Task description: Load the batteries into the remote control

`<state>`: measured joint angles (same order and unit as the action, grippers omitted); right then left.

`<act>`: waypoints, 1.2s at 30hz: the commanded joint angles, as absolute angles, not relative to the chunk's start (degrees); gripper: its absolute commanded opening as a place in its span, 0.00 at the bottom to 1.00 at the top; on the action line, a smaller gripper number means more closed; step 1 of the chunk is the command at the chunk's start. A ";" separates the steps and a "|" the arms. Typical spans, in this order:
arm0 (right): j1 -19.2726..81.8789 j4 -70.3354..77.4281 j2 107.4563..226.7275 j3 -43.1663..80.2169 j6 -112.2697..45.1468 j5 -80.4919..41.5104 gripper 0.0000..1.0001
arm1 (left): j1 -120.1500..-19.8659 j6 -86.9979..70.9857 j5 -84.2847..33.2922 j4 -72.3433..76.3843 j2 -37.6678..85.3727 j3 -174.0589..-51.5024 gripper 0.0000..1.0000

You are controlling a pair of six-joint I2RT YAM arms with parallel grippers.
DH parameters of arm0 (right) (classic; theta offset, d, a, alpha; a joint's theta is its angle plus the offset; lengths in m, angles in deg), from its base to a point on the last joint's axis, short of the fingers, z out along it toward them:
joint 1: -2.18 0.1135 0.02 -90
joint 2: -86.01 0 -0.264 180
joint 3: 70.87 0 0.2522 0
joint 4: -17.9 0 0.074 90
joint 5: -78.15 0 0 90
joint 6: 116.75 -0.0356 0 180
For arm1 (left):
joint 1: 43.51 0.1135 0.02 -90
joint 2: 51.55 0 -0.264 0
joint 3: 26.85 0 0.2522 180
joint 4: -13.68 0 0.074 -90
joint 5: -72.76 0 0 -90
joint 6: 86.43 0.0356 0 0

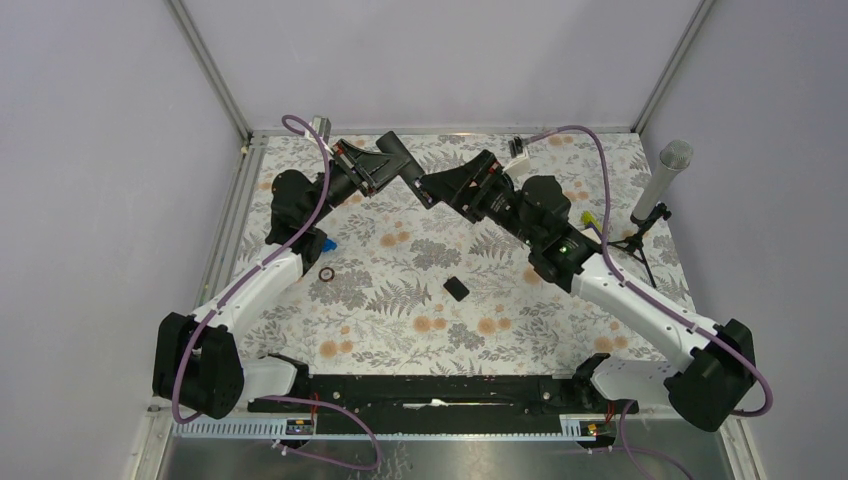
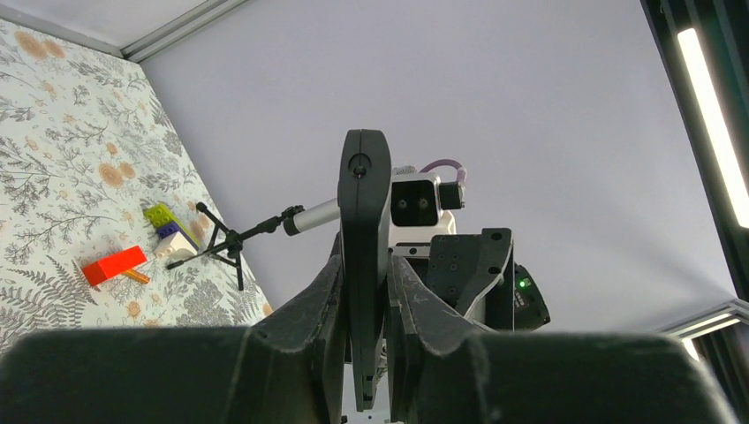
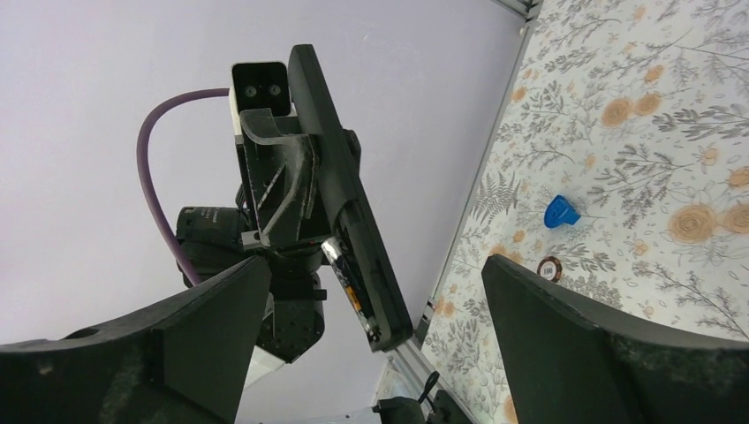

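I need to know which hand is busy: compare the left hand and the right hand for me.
Grip: the left hand is shut on the remote control; the right hand holds nothing.
Spread: the left hand's fingers press the remote control's sides; the right hand's fingers stand wide apart.
Shared: both hands are black, raised above the table and pointed toward each other.

Microphone (image 1: 662, 180): tilted on a tripod (image 1: 640, 238), counter's (image 1: 400, 325) right edge.
Red block (image 2: 115, 264): lying near the tripod.
Dark ring (image 1: 327, 275): near blue piece (image 1: 329, 243), left side.
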<state>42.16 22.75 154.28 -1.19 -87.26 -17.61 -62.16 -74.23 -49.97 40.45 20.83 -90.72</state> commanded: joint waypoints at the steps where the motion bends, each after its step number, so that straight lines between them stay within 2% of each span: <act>1: 41.73 26.51 157.09 3.01 -87.23 -21.33 0.99 | -62.23 -73.24 -49.09 45.46 19.28 -90.89 0.00; 7: 41.80 28.04 159.53 3.87 -89.15 -22.80 0.98 | -62.21 -73.29 -49.42 45.79 19.20 -90.64 0.00; 19: 41.81 30.42 161.43 3.62 -91.55 -24.11 0.86 | -62.19 -73.50 -49.61 46.17 19.39 -90.84 0.00; 26: 41.73 32.53 160.63 1.28 -93.20 -23.95 0.74 | -62.23 -74.67 -49.25 47.67 19.45 -91.13 0.00; 36: 41.81 33.17 160.89 0.05 -94.41 -24.53 0.66 | -62.23 -74.78 -49.44 48.21 19.14 -91.17 0.00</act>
